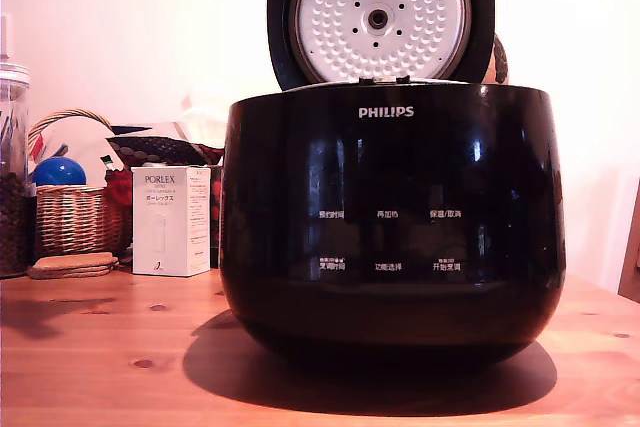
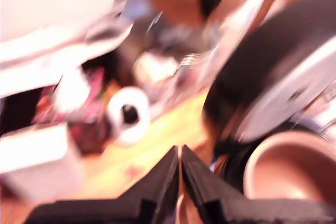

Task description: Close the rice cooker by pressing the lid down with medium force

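Wooden counter (image 1: 110, 347), knotty pine planks, carries the rice cooker (image 1: 390, 227) at centre, its shadow spreading on the wood in front and to the exterior view's left. At that view's left on the counter: white PORLEX box (image 1: 171, 221) upright just beside the cooker, wicker basket (image 1: 72, 215) behind it, flat cork coasters (image 1: 72, 265) stacked in front of the basket, glass jar (image 1: 12, 167) at the frame edge. Wrist view is motion-blurred; a white roll (image 2: 128, 115) seems to sit on the wood, the gripper fingers and the open cooker are still readable.

Black rice cooker (image 1: 390, 222), lid (image 1: 380, 15) raised upright
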`<action>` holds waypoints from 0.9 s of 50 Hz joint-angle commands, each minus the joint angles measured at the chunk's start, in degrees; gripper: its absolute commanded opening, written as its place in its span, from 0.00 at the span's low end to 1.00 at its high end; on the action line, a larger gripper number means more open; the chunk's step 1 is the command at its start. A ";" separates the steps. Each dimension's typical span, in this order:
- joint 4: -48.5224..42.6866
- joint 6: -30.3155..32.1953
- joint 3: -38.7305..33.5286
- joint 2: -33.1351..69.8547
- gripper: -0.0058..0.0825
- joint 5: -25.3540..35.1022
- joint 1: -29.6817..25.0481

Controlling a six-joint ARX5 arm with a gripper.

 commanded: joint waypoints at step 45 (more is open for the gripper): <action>20.50 -18.29 18.23 25.05 0.04 25.90 0.13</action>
